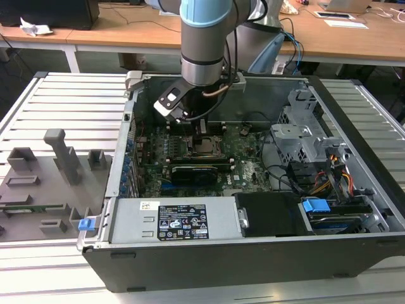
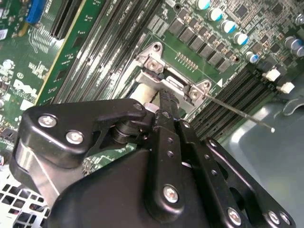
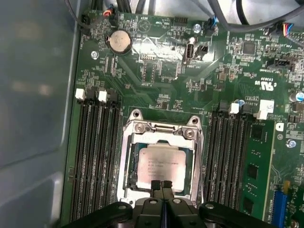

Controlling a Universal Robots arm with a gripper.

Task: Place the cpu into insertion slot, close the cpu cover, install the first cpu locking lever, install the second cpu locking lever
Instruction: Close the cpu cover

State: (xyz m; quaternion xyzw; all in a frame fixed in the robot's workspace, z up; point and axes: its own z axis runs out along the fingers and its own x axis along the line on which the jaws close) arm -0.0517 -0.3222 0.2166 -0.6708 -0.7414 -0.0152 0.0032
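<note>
ok so nearest in the exterior view is the computer case (image 1: 190,266), lying on its side on the ribbed tabletop (image 1: 63,95), open side up, I'd guess so the arm can come straight down onto the board; just inside the near wall sits the power supply (image 1: 180,221), then a long black card (image 1: 199,171); past that is the interesting bit.

The cpu (image 3: 160,164) is already down in the insertion slot (image 3: 133,161), sitting flat and square; silver-grey top, thin greenish edge. The cpu cover (image 3: 127,156) looks folded down around it, its big cut-out framing the chip. The hand (image 3: 161,186) has its fingers pressed together, pinching nothing, tips down at one edge of the cover; my guess is it's closed like that to work as one blunt poker for pushing, not grabbing.

In the second wrist view a thin wire lever (image 2: 237,112) pokes out loose over the memory slots (image 2: 237,85), so I'd say it isn't latched yet; beyond all that is the case's far wall (image 1: 266,101).
</note>
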